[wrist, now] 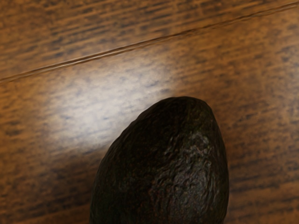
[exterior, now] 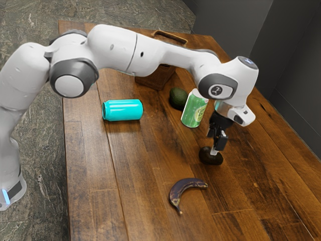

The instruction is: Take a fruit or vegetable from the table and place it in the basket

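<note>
Gripper (exterior: 215, 151) is down at the dark avocado (exterior: 210, 159) on the bench (exterior: 251, 211); can't tell if it's spread or pinching. Prob. grasp step: centre on the fat part, squeeze evenly, chk for slip, then lift straight up & clear the green can (exterior: 192, 113) en route to basket (exterior: 153, 79).

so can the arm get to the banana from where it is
Probably yes. The banana lies on bare table, with nothing standing between it and the gripper. But the gripper is down at an avocado, so it would likely need to come clear of that first.
</note>
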{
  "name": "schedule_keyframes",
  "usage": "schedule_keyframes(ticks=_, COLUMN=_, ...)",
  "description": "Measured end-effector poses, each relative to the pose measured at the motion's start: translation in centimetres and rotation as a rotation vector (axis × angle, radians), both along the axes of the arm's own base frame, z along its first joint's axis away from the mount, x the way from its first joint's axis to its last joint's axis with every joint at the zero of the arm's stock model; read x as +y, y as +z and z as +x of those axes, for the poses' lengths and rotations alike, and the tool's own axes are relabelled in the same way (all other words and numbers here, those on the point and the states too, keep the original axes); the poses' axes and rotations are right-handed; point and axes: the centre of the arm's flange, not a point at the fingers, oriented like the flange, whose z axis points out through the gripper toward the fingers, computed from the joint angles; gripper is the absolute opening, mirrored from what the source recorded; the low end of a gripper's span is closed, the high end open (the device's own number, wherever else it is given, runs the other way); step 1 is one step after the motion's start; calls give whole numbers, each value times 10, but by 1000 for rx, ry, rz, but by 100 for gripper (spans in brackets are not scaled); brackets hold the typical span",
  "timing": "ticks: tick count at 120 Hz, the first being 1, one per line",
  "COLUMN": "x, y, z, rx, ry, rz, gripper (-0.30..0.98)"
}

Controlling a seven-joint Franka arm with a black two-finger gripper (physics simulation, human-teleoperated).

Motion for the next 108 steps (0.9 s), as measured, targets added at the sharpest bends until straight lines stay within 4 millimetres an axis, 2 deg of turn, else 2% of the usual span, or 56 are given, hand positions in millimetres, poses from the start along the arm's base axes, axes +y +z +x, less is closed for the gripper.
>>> schedule_keyframes(ticks=25, x=-6, y=-29, z=7, rx=28, ry=1, rz=-8, gripper=69)
schedule_keyframes(ticks=52, x=-7, y=-47, z=11, rx=40, ry=9, rz=-27, gripper=68)
schedule_keyframes(ticks=59, x=-7, y=-48, z=12, rx=40, ry=11, rz=-36, gripper=63)
schedule_keyframes(ticks=76, x=-8, y=-45, z=12, rx=33, ry=6, rz=-45, gripper=38)
schedule_keyframes(ticks=88, x=-10, y=-37, z=11, rx=21, ry=0, rz=-46, gripper=25)
schedule_keyframes(ticks=94, x=-11, y=-25, z=10, rx=6, ry=-5, rz=-46, gripper=20)
schedule_keyframes(ticks=100, x=-11, y=-1, z=7, rx=-25, ry=-9, rz=-49, gripper=17)
schedule_keyframes(ticks=108, x=-2, y=54, z=0, rx=-96, ry=-7, rz=-54, gripper=16)
